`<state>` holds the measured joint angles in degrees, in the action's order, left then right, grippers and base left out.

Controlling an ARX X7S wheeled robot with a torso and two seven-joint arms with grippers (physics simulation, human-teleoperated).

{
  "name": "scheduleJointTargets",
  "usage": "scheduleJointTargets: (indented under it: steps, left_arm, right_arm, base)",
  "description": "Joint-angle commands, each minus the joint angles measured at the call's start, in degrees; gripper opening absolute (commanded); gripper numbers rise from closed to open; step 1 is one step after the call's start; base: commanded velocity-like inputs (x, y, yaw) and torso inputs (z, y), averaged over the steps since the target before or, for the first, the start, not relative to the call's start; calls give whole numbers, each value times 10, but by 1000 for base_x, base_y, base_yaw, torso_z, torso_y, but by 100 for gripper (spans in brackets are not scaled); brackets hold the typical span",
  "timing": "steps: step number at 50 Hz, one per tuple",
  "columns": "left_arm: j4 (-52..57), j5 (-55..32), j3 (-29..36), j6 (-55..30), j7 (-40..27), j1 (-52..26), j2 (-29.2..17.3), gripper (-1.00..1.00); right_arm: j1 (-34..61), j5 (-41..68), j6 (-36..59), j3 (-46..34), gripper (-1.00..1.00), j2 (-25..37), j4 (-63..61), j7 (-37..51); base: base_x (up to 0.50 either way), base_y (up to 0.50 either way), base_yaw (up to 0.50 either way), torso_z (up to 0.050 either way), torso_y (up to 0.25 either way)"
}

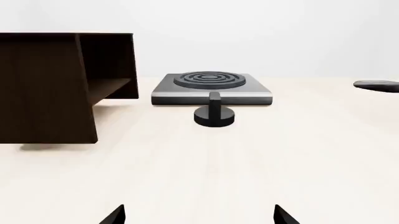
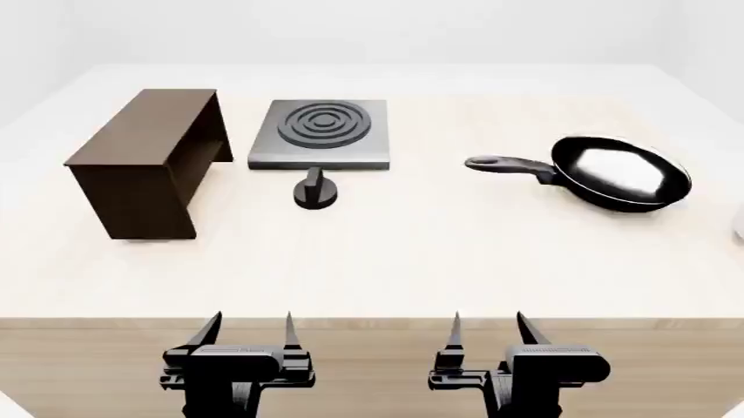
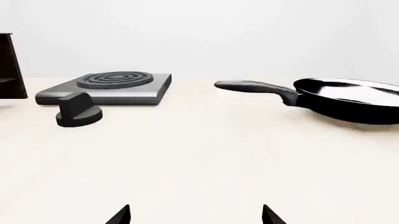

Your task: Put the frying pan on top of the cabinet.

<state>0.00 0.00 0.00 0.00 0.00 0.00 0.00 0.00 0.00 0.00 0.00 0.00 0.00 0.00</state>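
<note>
While both arms hang at the near edge of the desk (image 2: 384, 261), the left pincer (image 2: 250, 329) and right pincer (image 2: 489, 329) stand with fingers spread, holding nothing. The frying pan (image 2: 618, 172) rests on the desk at the right, its handle pointing toward the hotplate (image 2: 320, 132). The cabinet (image 2: 145, 161) stands at the far left, well apart from the pan. A black knob (image 2: 315, 189) lies just before the hotplate.
</note>
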Motion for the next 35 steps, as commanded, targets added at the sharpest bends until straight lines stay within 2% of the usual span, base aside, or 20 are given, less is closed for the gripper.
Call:
scheduleJointTargets:
  steps: [1,30,33,35]
  left_arm:
    - [0,-7,11,2,-11,1,-10,100]
    - [14,-35,53,-3,-46,6,-44,100]
    - [62,-36,56,-60,-51,4,-50,100]
    - [134,-28,68,-152,-49,-7,-63,100]
  right_arm:
    - [0,8,2,-12,100,9,1,10]
    - [-2,40,7,-50,100,44,-11,48]
    - [-3,41,42,-54,100,50,-47,52]
    - [-2,44,107,-61,100,61,-117,48]
  base:
    - [0,0,0,0,0]
    - [0,0,0,0,0]
    - [0,0,0,0,0]
    - [0,0,0,0,0]
